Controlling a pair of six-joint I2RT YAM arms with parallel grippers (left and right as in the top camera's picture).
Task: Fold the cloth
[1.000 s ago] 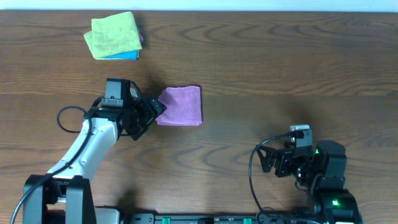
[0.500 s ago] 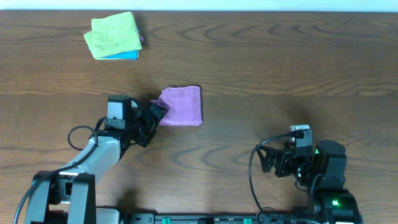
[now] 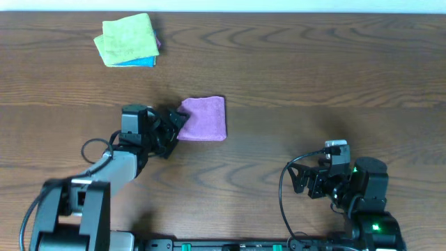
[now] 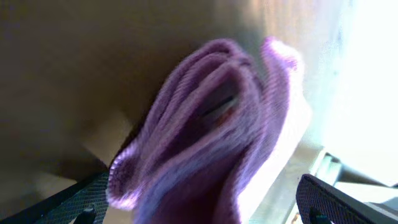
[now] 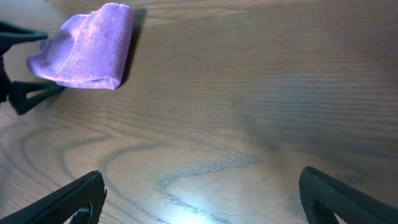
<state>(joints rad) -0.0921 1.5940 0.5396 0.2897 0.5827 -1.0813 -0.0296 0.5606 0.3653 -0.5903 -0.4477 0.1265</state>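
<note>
Cloth (image 3: 203,118) lies single, two other cloths (image 3: 127,40) stacked apart.

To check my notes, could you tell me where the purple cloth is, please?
In the overhead view the purple cloth lies on the table left of centre, its left edge at the left gripper, with the yellow-green cloth farther back left.

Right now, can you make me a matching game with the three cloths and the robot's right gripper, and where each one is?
Things:
1. purple cloth
2. yellow-green cloth
3. blue cloth
4. right gripper

Places:
A. peeking out from under another cloth
B. open, at the near right side of the table
C. folded, mid-table, at the open tips of the left gripper
D. on top of the far-left stack

Pairs: 1-C, 2-D, 3-A, 4-B
</note>
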